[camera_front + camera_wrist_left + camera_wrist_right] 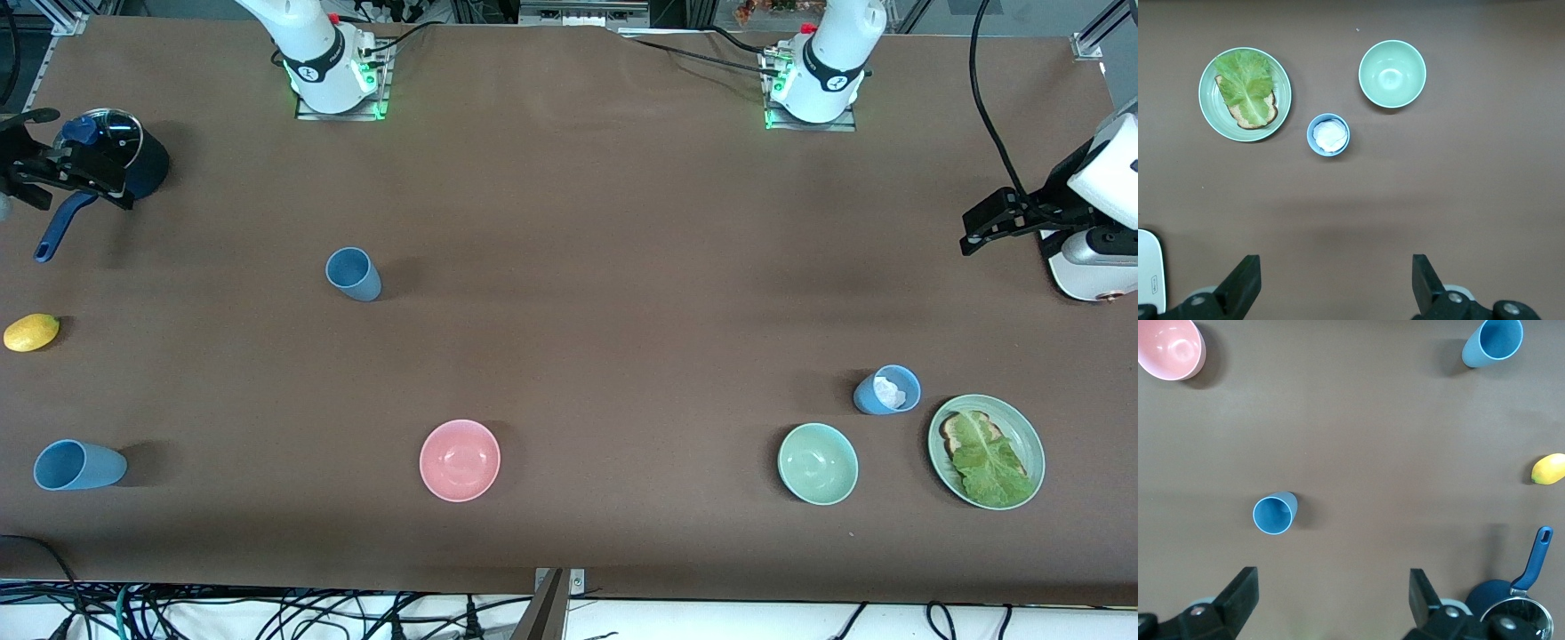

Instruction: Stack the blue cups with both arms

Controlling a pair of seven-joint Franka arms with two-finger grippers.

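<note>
From the front camera you see three blue cups standing apart on the brown table (569, 356). One cup (354, 274) stands upright toward the right arm's end, fairly close to that arm's base. A second cup (78, 465) sits near the front edge at the same end and looks tilted or on its side, though you cannot be sure from this angle. The third cup (887, 389) stands toward the left arm's end, just beside a green plate (942, 425) carrying bread and a lettuce leaf, and it has something white inside. A green bowl (818, 463) and a pink bowl (460, 460) sit near the front edge, well apart. A lemon (31, 332) and a dark blue saucepan (133, 160) lie at the right arm's end. The right gripper (36, 173) hangs over the saucepan; the left gripper (1000, 222) hangs over bare table at the left arm's end. Neither holds anything.

In the left wrist view your left gripper (1335, 283) has its jaws spread wide and empty, with the white-filled cup (1328, 134), the plate (1210, 107) and the green bowl (1392, 73) below it.

In the right wrist view the right gripper (1331, 600) is also spread wide and empty. You see the upright cup (1275, 513), the second cup (1493, 342), the pink bowl (1170, 348), the lemon (1548, 469) and the saucepan (1511, 607).
</note>
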